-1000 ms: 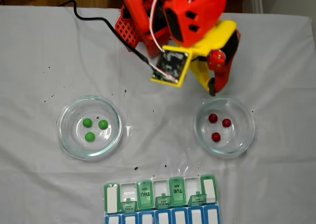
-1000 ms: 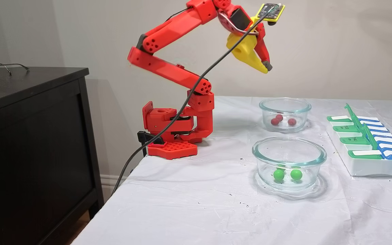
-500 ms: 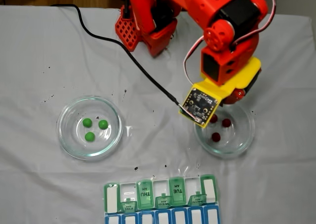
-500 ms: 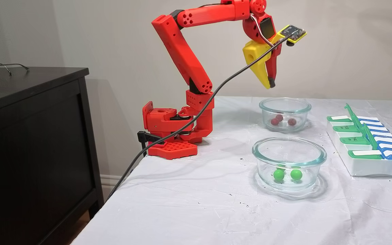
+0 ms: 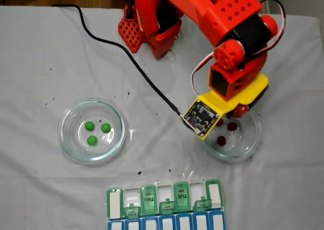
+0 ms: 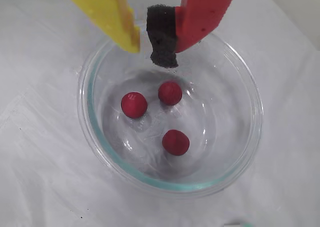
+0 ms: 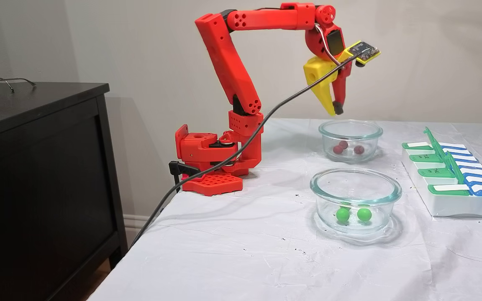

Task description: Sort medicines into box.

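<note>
Three dark red medicines (image 6: pixel 134 105) lie in a clear glass dish (image 6: pixel 82 117); all three show beside the wrist board (image 5: pixel 232 125) and from the side (image 7: pixel 358 149). My gripper (image 6: pixel 148 54) hangs just above this dish's far rim (image 7: pixel 335 110), starting to open and holding nothing. Three green medicines (image 5: pixel 89 125) sit in a second glass dish (image 5: pixel 63 133), nearer the side camera (image 7: pixel 342 214). The box (image 5: pixel 115 203) lies at the table's front edge with several green lids raised (image 7: pixel 458 207).
A black cable (image 5: pixel 126 55) runs from the wrist board across the cloth and off the table edge (image 7: pixel 224 138). The red arm base (image 7: pixel 207 159) stands at the table's back. A black cabinet (image 7: pixel 40 167) stands beside the table. Small black specks dot the white cloth.
The arm has reached forward and come down a little, bringing the gripper, now starting to open, from higher up to just above the dish of red medicines. Dishes, medicines and box have not moved.
</note>
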